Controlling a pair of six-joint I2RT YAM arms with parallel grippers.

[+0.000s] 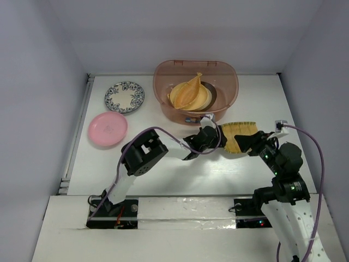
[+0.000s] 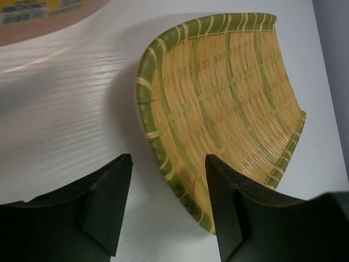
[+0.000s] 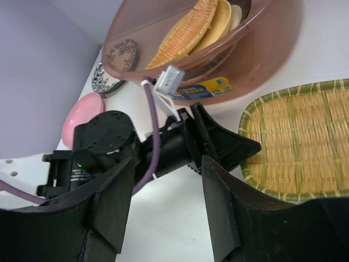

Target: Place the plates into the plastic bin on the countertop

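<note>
The plastic bin stands at the back centre and holds the orange leaf-shaped plate, an orange round plate and a dark-rimmed plate. The fan-shaped woven plate with a green rim lies on the countertop in front of the bin. My left gripper is open at its left edge; in the left wrist view the plate's rim lies between the fingers. My right gripper is open and empty over the plate's near right part. The yellow ribbed plate is visible in the bin.
The blue-and-white floral plate and the pink plate lie on the countertop at the left. Lilac walls close in both sides and the back. The left arm's purple cable runs in front of my right gripper.
</note>
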